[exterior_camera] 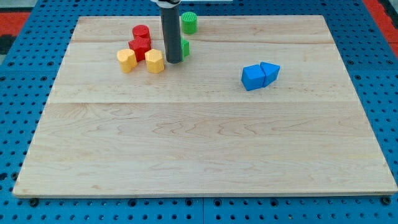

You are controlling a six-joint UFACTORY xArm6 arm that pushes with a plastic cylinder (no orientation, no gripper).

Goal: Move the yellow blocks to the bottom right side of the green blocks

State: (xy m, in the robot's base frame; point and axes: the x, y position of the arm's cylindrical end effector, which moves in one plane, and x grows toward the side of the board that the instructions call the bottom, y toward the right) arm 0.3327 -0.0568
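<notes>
Two yellow blocks lie near the view's top left: a yellow hexagon-like block (154,61) and a second yellow block (126,60) to its left. A round green block (189,22) stands near the top edge. A second green block (185,48) is mostly hidden behind my rod. My tip (173,61) rests on the board just right of the nearer yellow block and in front of the hidden green block.
Two red blocks (140,41) sit close together just above the yellow ones. Two blue blocks, a cube (252,77) and a wedge-like one (270,72), touch each other at the view's right. The wooden board (205,149) lies on a blue pegboard.
</notes>
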